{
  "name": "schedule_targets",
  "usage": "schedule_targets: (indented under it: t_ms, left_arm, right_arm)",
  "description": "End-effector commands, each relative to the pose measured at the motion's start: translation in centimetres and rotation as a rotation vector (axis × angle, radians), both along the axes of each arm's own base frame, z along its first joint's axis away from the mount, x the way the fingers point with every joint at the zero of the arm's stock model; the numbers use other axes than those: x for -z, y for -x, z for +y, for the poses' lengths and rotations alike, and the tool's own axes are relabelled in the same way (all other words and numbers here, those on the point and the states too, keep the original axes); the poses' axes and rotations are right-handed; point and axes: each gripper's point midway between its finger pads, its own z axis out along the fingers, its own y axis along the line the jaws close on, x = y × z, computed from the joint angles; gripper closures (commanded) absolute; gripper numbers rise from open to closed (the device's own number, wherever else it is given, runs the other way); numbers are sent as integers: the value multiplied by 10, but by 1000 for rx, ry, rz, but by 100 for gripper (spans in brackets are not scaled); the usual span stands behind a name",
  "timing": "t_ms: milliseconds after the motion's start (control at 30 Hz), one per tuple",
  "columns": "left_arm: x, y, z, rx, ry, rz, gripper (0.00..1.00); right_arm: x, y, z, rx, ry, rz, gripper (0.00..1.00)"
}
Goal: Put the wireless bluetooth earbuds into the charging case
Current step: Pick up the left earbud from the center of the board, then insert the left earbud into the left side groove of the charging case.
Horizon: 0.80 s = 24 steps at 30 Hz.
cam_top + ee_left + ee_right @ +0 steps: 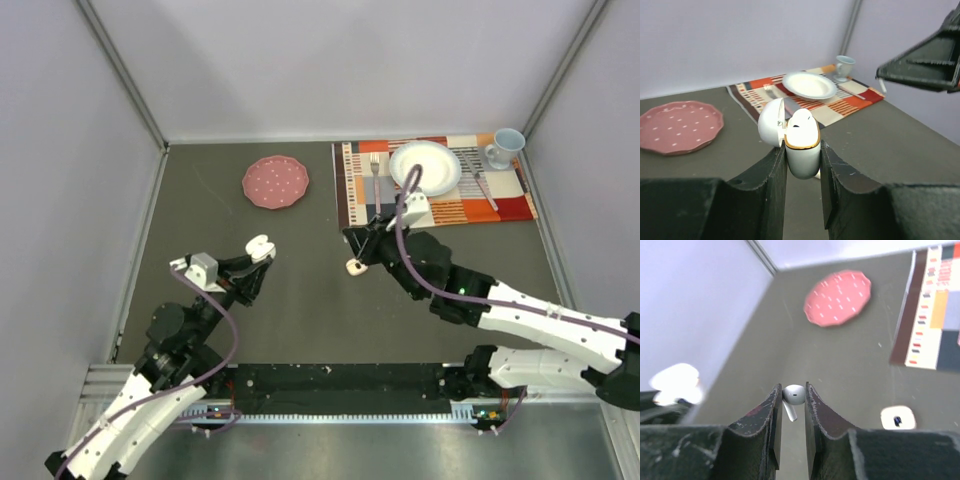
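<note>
My left gripper [254, 262] is shut on a white charging case [260, 245] and holds it above the table. In the left wrist view the case [802, 150] has a gold rim, and its lid [771, 122] is swung open to the left. A white rounded shape sits in its mouth. My right gripper [791, 390] is shut on one small white earbud [794, 395], stem pointing down, held off the table. In the top view it [353, 238] is right of the held case. A second white case [354, 267] lies on the table below it. Other earbuds are not visible.
A pink dotted plate [275, 182] lies at the back left. A striped placemat [510, 205] at the back right carries a white plate [445, 180], a fork [375, 175], a spoon and a pale blue cup [505, 147]. Grey walls enclose the table.
</note>
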Motion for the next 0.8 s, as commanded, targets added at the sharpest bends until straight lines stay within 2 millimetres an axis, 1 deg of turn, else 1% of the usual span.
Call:
schedule_targets:
  t_ms: [0, 33, 67, 100, 133, 167, 200, 233, 267, 300, 367, 400, 633, 667, 700, 767]
  left_arm:
    - [-30, 11, -34, 186, 64, -124, 100]
    - [-30, 12, -39, 209, 55, -138, 100]
    - [-38, 14, -41, 226, 71, -175, 100]
    - [-34, 14, -49, 263, 59, -167, 100]
    - [-36, 14, -52, 272, 67, -172, 100]
    - [-38, 12, -55, 279, 75, -181, 100]
    - [-41, 15, -58, 303, 75, -199, 100]
    - [-42, 15, -60, 310, 75, -213, 100]
    - [-39, 14, -62, 316, 72, -212, 100]
    - [-45, 15, -62, 316, 83, -237, 100]
    - [-42, 14, -64, 324, 76, -243, 100]
    - [-44, 15, -65, 328, 78, -253, 100]
    - [-44, 18, -69, 358, 82, -272, 100]
    - [-44, 18, -69, 358, 82, -273, 100]
    - [-43, 18, -69, 357, 81, -274, 100]
    - [-42, 17, -70, 357, 75, -280, 100]
  right_arm:
    - [-71, 10, 0, -31, -225, -185, 100]
    - [-74, 14, 1, -45, -242, -205, 100]
    - [-80, 20, 4, -63, -257, -231, 100]
    - [-101, 27, 2, -72, -336, -276, 100]
    - [-100, 30, 2, -76, -349, -293, 100]
    - [-105, 38, 5, -97, -361, -320, 100]
    - [-118, 41, 3, -94, -414, -350, 100]
    - [-120, 44, 4, -100, -422, -363, 100]
    - [-124, 49, 7, -119, -425, -384, 100]
    - [-128, 51, 11, -132, -445, -399, 100]
    - [-134, 56, 14, -155, -471, -424, 100]
    - [-136, 60, 17, -173, -479, -433, 100]
    - [-145, 71, 38, -239, -494, -479, 100]
    - [-143, 70, 42, -246, -486, -478, 100]
    - [-146, 73, 45, -266, -487, -487, 100]
    - [-142, 74, 53, -285, -478, -478, 100]
